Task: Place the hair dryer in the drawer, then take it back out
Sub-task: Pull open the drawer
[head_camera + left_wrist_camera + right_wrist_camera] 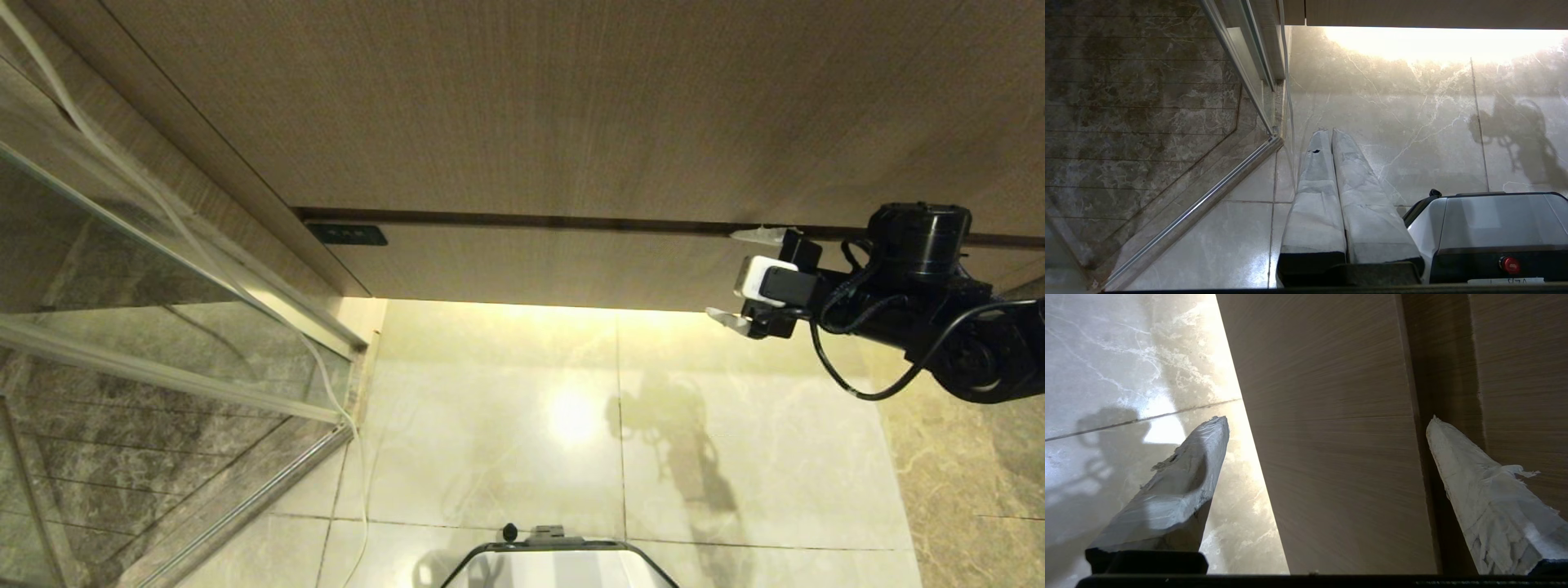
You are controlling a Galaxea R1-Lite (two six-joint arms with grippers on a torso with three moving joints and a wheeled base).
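**Head view: right gripper squares up to a closed drawer, hair dryer nowhere in sight**

Head view, from the left: a glass partition (122, 327) with a metal frame runs along the dark marbled floor, and a thin white cable (326, 384) trails down beside it. At centre, the drawer (539, 263) sits fully shut beneath the taller wood-grain panel (571, 106), a dark gap between them and a small dark label (347, 235) at its left corner. Warm light spills from under the drawer onto the pale floor tiles (506, 425). On the right, the right gripper (747, 278) hovers at the drawer's right end, its fingers spread wide and holding nothing: one tip lies near the gap above the drawer front, the other near its lower edge. The right wrist view confirms it, with the drawer face filling the space between the two wrapped fingers (1184, 486).

The left gripper (1331, 134) hangs parked over the floor beside the robot's base (1490, 232), fingers pressed together and empty.

The step in hand appears to be opening the drawer, the first move before anything can be stowed. With no handle on the front, the next move likely calls for hooking a fingertip into the top gap or under the bottom edge and pulling outward.

The hair dryer appears in none of the three views; its whereabouts cannot be told. The drawer's interior is hidden, and whether either fingertip is touching the wood is hard to make out.
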